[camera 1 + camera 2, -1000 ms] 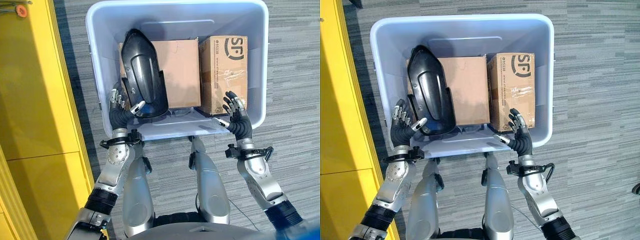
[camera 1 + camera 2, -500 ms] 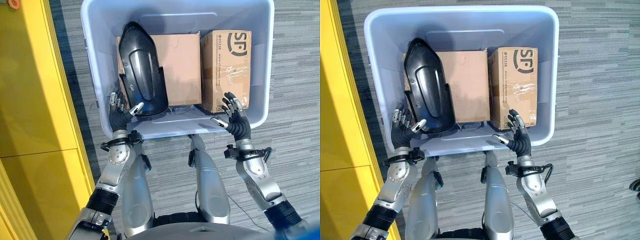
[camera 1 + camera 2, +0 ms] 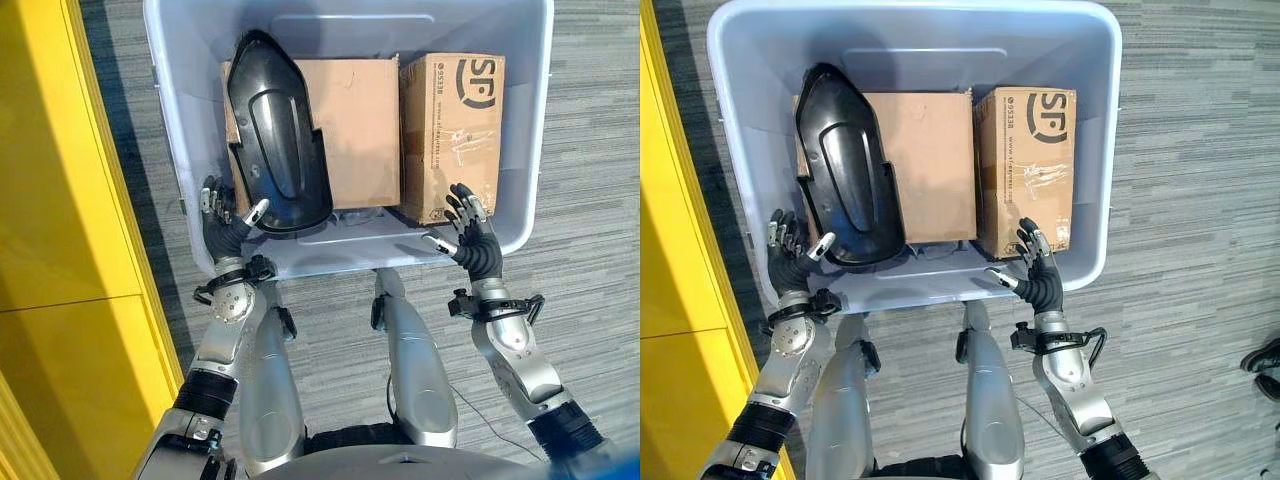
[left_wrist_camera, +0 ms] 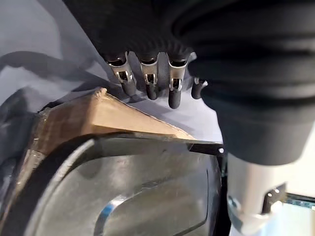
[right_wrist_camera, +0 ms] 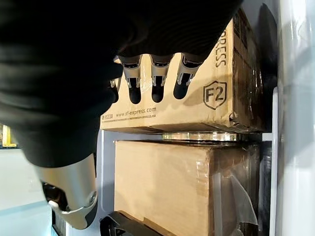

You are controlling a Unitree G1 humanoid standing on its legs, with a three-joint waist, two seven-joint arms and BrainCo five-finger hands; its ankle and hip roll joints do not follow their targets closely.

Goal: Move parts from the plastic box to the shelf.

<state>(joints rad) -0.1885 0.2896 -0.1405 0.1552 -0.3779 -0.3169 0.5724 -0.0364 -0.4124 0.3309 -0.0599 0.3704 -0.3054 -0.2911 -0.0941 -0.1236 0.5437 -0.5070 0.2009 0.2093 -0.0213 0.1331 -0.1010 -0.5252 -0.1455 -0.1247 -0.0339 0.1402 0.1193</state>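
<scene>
Pale grey plastic box (image 3: 165, 120) on striped grey carpet (image 3: 590, 150). Yellow shelf unit (image 3: 50, 200) along its left side. In the box: brown flat cardboard carton (image 3: 355, 130) centre, printed tall cardboard carton (image 3: 452, 135) a small gap away from its right side, black moulded plastic cover (image 3: 275, 150) lying over its left part.

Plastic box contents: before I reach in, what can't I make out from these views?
- What lies under the black part: it covers the plain carton on its left side in both eye views.
- The plastic box far rim: cut off by the left eye view's top edge.
- Contact of the left hand and right hand with the box: unclear.
</scene>
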